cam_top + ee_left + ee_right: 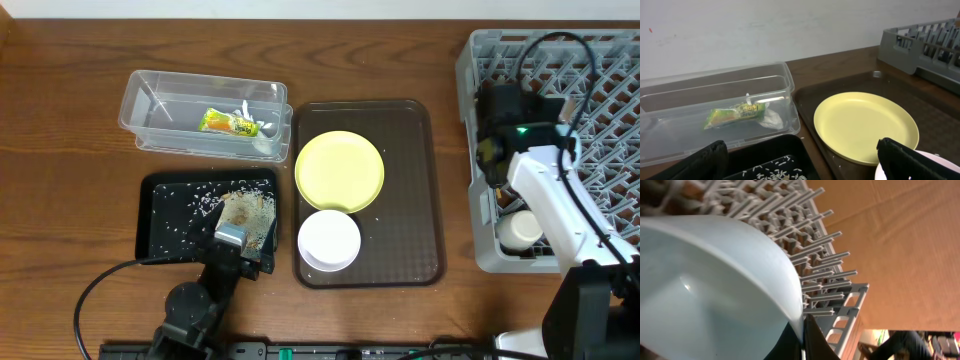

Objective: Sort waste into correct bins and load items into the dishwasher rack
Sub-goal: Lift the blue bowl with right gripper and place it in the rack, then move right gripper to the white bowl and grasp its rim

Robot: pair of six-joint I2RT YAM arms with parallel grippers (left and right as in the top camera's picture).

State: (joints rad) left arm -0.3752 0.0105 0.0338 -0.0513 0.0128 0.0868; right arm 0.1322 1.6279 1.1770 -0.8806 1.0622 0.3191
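Observation:
My left gripper (800, 167) is open and empty, high over the black bin (165, 215), which holds scattered rice and a crumpled brown napkin (245, 212). A yellow plate (340, 170) and a white bowl (329, 240) sit on the brown tray (410, 200); the plate also shows in the left wrist view (865, 125). My right gripper (801, 335) is shut on the rim of a pale white bowl (710, 290) inside the grey dishwasher rack (600, 60). In the overhead view the right gripper (503, 195) is mostly hidden under its arm, next to a white dish (522, 230) in the rack's front left corner.
A clear plastic bin (150, 110) at the back left holds a green wrapper (228, 122) and a white scrap; it also shows in the left wrist view (735, 116). The rack's tines (820, 265) stand right behind the held bowl. A black cable runs over the rack.

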